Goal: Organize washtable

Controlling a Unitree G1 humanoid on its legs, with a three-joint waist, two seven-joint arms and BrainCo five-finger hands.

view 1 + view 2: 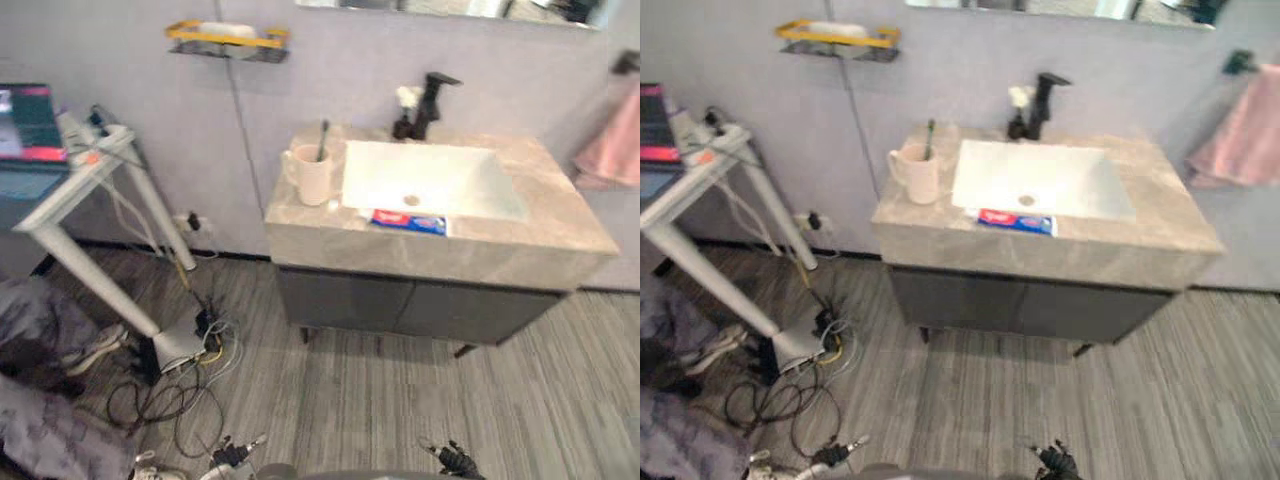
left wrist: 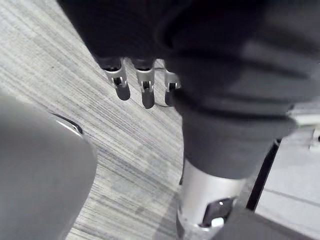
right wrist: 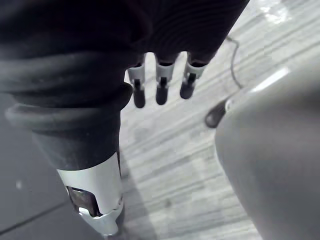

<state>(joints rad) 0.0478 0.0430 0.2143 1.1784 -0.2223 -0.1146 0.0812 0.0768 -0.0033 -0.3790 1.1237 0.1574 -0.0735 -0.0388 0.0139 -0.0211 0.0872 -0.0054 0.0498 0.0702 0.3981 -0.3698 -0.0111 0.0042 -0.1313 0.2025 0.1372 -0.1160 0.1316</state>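
Washtable (image 1: 560, 235) carries cup (image 1: 312, 175), illegibly printed toothpaste (image 1: 408, 221); left hand (image 2: 146, 90), right hand (image 3: 161, 87) hang slack.

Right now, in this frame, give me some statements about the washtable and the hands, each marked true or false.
1. A toothbrush stands in the mug. True.
2. The toothpaste lies inside the mug. False: it lies flat at the front edge of the sink.
3. A pink towel hangs on the wall right of the counter. True.
4. The left hand holds the mug. False: it hangs over the floor, fingers straight, empty.
5. The right hand is open and empty. True.
6. The faucet sits at the counter's front edge. False: it sits at the back, by the wall.
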